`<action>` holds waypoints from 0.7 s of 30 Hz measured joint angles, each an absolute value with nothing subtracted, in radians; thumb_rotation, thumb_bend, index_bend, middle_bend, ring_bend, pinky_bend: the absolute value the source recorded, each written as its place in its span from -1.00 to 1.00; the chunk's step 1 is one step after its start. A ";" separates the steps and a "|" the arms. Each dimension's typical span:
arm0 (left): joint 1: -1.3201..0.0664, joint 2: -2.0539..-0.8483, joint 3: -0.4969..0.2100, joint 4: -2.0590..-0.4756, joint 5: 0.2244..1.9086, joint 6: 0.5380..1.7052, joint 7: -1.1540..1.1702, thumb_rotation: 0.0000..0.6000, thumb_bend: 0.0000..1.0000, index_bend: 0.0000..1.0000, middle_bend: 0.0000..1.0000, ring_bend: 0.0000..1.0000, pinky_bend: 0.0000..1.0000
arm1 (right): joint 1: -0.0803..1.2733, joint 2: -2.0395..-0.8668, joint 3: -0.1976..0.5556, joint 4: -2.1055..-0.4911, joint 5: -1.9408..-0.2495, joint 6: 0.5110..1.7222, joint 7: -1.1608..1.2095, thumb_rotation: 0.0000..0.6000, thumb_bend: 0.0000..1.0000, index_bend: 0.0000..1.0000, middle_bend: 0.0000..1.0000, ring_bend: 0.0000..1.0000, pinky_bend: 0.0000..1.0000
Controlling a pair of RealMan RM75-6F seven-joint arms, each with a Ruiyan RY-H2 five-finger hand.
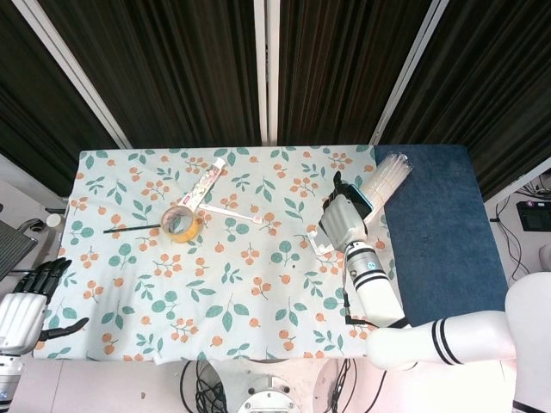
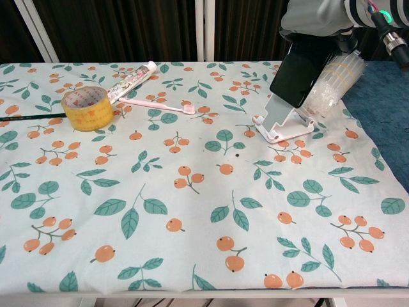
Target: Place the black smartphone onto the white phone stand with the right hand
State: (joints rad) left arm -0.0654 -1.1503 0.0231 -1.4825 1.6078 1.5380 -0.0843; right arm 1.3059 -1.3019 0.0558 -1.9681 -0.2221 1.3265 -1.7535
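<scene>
My right hand [image 1: 346, 218] [image 2: 317, 19] grips the black smartphone [image 2: 300, 71] from above, holding it tilted just over the white phone stand [image 2: 279, 123]. In the chest view the phone's lower edge overlaps the top of the stand's back plate; I cannot tell whether they touch. From the head view the hand covers most of the phone and the white phone stand [image 1: 319, 245] shows only at its lower left. My left hand [image 1: 26, 305] rests off the table's left edge, fingers apart and holding nothing.
A clear plastic bundle [image 2: 332, 83] lies right behind the stand. A tape roll [image 2: 86, 107], a tube [image 2: 131, 81], a pink toothbrush [image 2: 156, 104] and a black pencil [image 1: 131, 228] lie at the left. A blue mat [image 1: 439, 232] covers the table's right side.
</scene>
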 measured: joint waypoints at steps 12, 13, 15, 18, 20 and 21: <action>-0.060 -1.155 0.024 -1.470 1.607 1.542 -0.096 0.52 -0.85 -0.82 -0.82 -0.80 -0.57 | 1.342 -1.358 0.024 -1.932 -0.217 1.331 -1.745 1.00 -0.23 -0.02 -0.35 -0.31 -1.00; -0.060 -1.155 0.024 -1.469 1.607 1.542 -0.098 0.52 -0.85 -0.82 -0.82 -0.80 -0.57 | 1.345 -1.362 0.022 -1.930 -0.216 1.332 -1.747 1.00 -0.23 -0.02 -0.35 -0.31 -1.00; -0.059 -1.156 0.024 -1.466 1.606 1.543 -0.102 0.51 -0.85 -0.82 -0.82 -0.80 -0.57 | 1.352 -1.371 0.018 -1.925 -0.213 1.335 -1.749 1.00 -0.23 -0.02 -0.35 -0.31 -1.00; -0.059 -1.156 0.024 -1.462 1.606 1.544 -0.107 0.52 -0.85 -0.82 -0.82 -0.80 -0.57 | 1.360 -1.384 0.013 -1.918 -0.204 1.339 -1.755 1.00 -0.23 -0.02 -0.35 -0.31 -1.00; -0.057 -1.157 0.024 -1.459 1.606 1.545 -0.112 0.53 -0.85 -0.82 -0.82 -0.80 -0.57 | 1.365 -1.391 0.011 -1.912 -0.192 1.342 -1.759 1.00 -0.23 -0.02 -0.35 -0.31 -1.00; -0.057 -1.157 0.025 -1.458 1.606 1.545 -0.115 0.53 -0.85 -0.82 -0.82 -0.80 -0.57 | 1.367 -1.395 0.010 -1.910 -0.187 1.343 -1.761 1.00 -0.23 -0.02 -0.35 -0.31 -1.00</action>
